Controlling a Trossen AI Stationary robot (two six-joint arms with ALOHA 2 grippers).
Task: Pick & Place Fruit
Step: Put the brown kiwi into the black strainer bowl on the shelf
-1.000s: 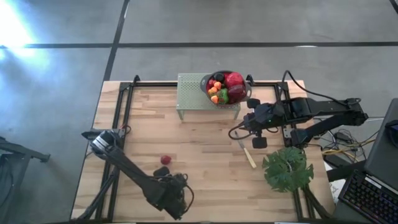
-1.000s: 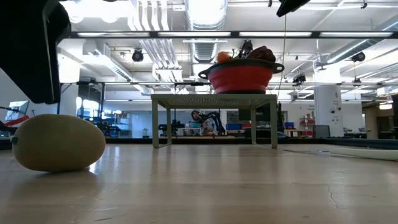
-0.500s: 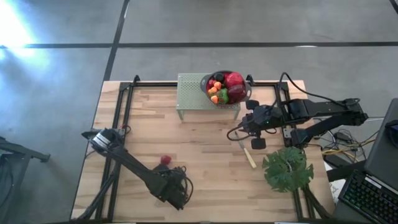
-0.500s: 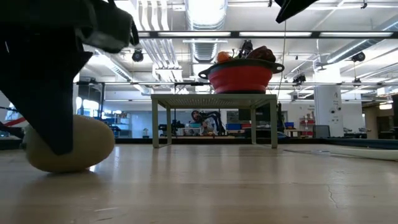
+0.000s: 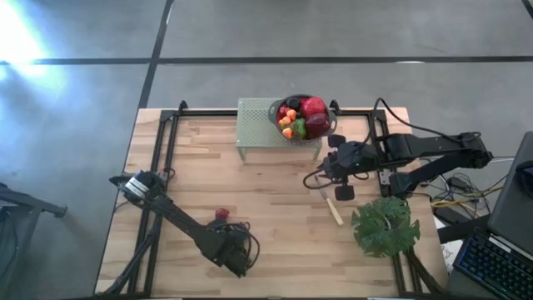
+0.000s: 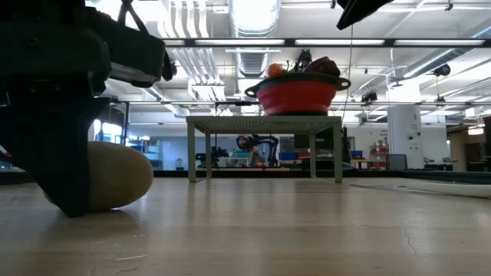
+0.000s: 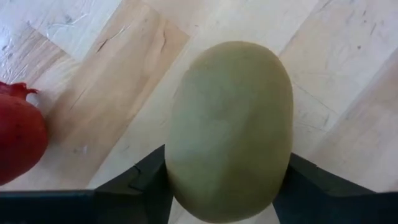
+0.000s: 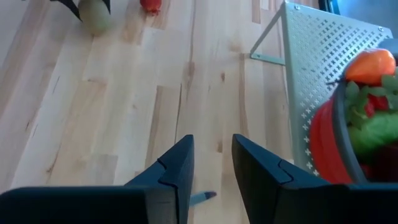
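We are bringing the left hand [image 7: 227, 186] down around the kiwi [image 7: 230, 127] at the near-left part of the desk [image 5: 275, 200]. Its fingers are standing apart, one on each side of the fruit, and we cannot tell whether they are touching it; the kiwi is lying on the wood. To do this step well, we judge that we should be keeping the kiwi centred between the fingers, closing across its narrow middle rather than its long ends, and squeezing gently, since its rounded body looks likely to roll or squirt out. The pomegranate [image 5: 221, 214] is lying just beside the kiwi, on its far side, so we should be lifting straight up before turning towards the far end, to avoid knocking it.

The right hand [image 8: 211, 162] is waiting above the desk to the right of the middle, near the bowl, its fingers slightly apart and holding nothing.

The red bowl [image 6: 298, 93] is standing on the pale green perforated stand [image 5: 256, 125] at the far edge. Fruit is piled in it: a large red piece, something orange, something green and some dark pieces are showing above the rim. A knife [image 5: 331, 206] and a green leaf [image 5: 385, 227] are lying on the right.
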